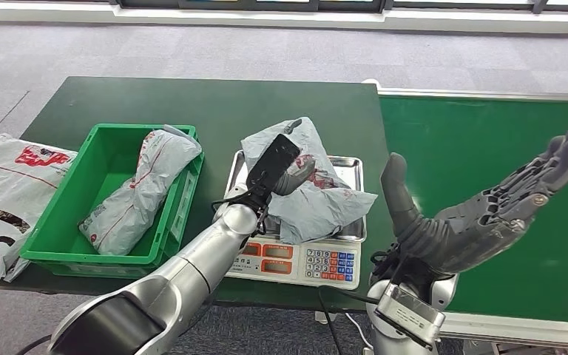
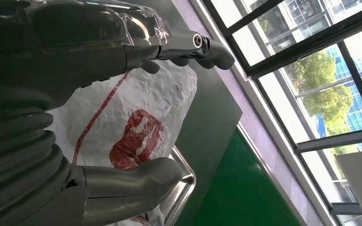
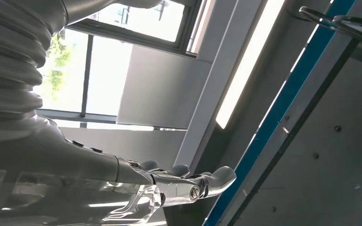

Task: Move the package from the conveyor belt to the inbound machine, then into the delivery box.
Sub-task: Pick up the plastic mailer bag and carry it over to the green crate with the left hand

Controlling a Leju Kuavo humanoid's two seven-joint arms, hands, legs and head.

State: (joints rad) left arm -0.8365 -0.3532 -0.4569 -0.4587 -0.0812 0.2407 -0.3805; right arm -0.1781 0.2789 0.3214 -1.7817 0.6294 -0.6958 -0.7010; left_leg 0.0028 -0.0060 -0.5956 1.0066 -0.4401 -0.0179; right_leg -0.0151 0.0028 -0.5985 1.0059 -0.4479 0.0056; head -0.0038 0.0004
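One soft grey poly-bag package (image 1: 318, 188) lies crumpled on the steel tray of the inbound machine (image 1: 296, 260), on the dark green worktop (image 1: 214, 103). The left hand is open at the package's near left fold, thumb below and fingers above. Judged light, limp and slippery, it is best gathered where bunched. The right hand (image 1: 488, 214) is held spread, empty, above the conveyor belt (image 1: 481, 140).

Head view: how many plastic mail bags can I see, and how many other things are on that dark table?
Plastic mail bags: 3, on the scale, in the green bin, and beside the bin
Green bins: 1
Scales with a metal tray: 1
Total: 5
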